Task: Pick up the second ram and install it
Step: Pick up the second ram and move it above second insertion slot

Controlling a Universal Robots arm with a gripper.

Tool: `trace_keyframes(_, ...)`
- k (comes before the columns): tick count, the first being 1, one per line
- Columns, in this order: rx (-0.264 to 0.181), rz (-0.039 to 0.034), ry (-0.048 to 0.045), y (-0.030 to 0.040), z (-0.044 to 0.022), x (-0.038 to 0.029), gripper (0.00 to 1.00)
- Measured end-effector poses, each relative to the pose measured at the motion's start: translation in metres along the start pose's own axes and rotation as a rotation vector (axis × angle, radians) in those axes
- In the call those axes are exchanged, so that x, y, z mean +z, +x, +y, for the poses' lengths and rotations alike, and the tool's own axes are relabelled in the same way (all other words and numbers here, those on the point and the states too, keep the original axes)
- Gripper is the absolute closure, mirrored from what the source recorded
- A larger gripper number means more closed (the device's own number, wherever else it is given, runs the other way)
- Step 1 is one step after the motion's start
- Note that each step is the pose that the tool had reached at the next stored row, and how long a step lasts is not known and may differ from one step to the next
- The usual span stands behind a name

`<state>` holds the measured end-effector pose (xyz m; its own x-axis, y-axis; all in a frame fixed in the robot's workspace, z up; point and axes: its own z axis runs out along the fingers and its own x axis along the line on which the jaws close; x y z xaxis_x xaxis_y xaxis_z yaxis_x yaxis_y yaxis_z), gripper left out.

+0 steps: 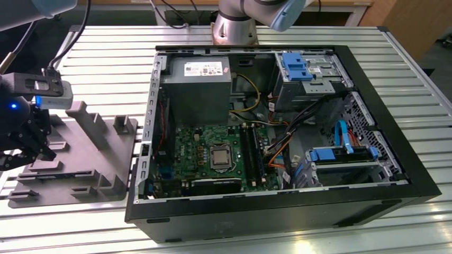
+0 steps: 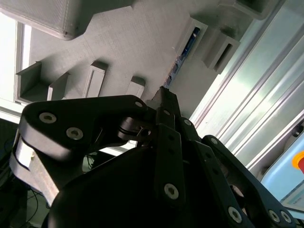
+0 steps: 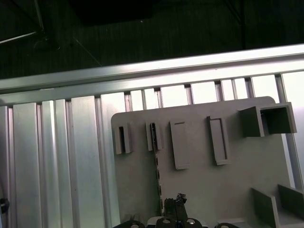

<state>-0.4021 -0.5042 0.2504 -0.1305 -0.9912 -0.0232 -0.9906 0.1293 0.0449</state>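
A slatted aluminium counter (image 1: pixel 106 47) carries an open black computer case (image 1: pixel 282 211) and a gray plastic fixture (image 1: pixel 84 153). The black pincer (image 2: pixel 164 91), fingers brought together, hovers above the second ram (image 2: pixel 183 52), a thin blackish memory stick standing edgewise in a fixture slot.

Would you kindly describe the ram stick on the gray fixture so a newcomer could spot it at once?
On the exterior view's left of the open computer case lies a gray fixture. The second ram stands on edge on it, right by the gripper: a thin dark stick among pale gray blocks and slots.
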Motion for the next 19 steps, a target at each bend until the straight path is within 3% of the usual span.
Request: trace_keyframes(19,-0.001,0.0001,0.0000,0.0001,-0.0002,0.0038,0.89)
